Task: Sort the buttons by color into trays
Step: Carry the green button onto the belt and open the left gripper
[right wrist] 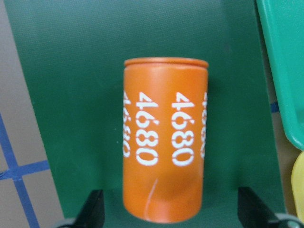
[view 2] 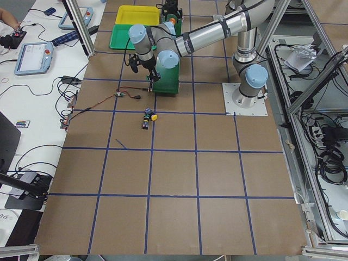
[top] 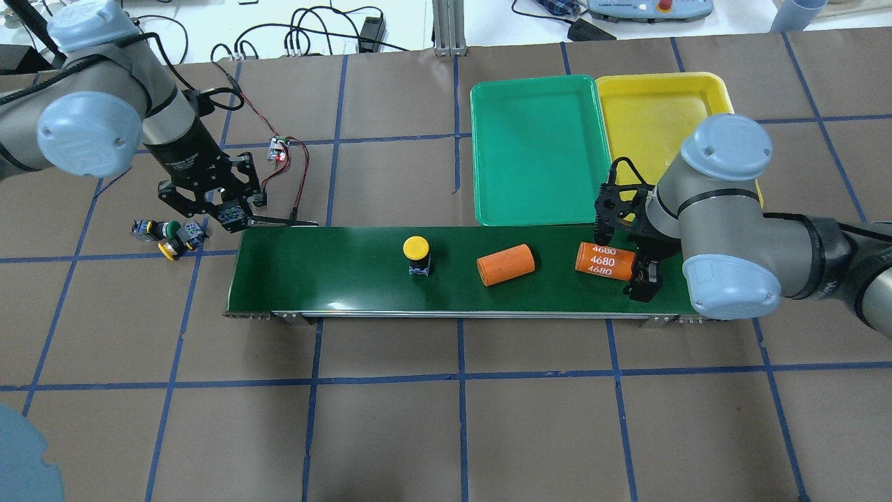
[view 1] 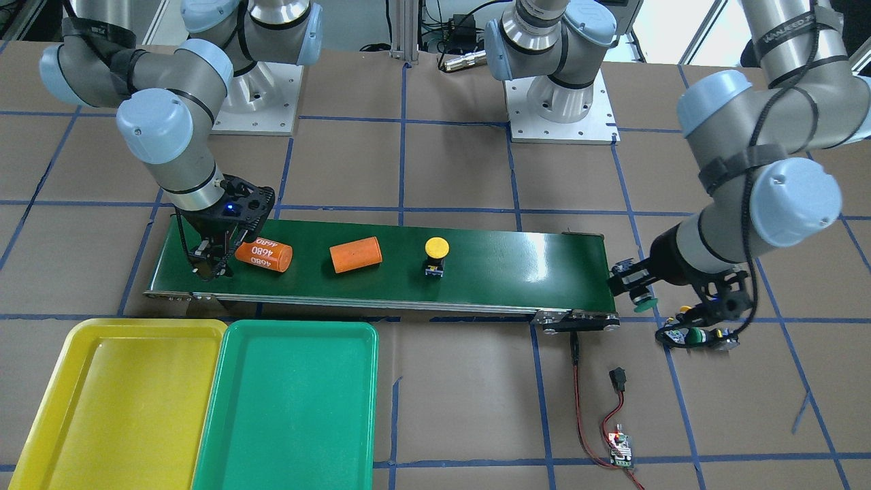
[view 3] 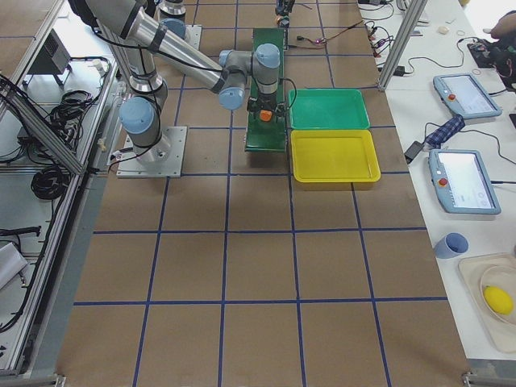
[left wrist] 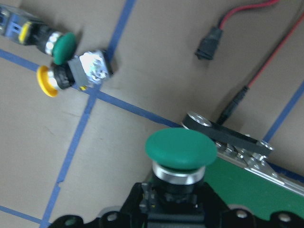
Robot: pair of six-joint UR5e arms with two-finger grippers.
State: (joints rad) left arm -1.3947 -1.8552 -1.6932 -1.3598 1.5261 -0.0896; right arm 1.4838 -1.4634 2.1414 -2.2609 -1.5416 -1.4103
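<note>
Between the fingers of the left gripper (top: 226, 213) we saw a small push-button with a round green mushroom cap (left wrist: 180, 149) and a black-and-grey body. The claw was closed on that body, and the cap stood out beyond the fingertips. The coming move, as we judged it, turned on how this button lay relative to the long dark-green conveyor belt (top: 334, 272). In the wrist view the cap hung over the brown table just beside the belt's end roller, and the belt surface began toward the robot's right. A short carry along the belt's length would therefore bring the button over the green. Its long axis ran from body to cap along the line of the fingers; how far it tipped from upright we could not tell. A yellow-capped push-button (top: 416, 254) stood upright near the belt's middle. Two more, a green-capped button (left wrist: 61, 46) and a yellow-capped button (left wrist: 46, 80), lay on their sides close together on the table, on the side away from the belt. The shallow green plastic tray (top: 536, 153) and the shallow yellow plastic tray (top: 655, 111) sat well apart from this arm, beside the belt's far end, where the right gripper (right wrist: 173, 209) was nearer. That claw stood wide open astride an orange cylinder printed 4680 (right wrist: 164, 137), gripping nothing. A plain orange cylinder (top: 505, 263) lay between it and the upright yellow one.
</note>
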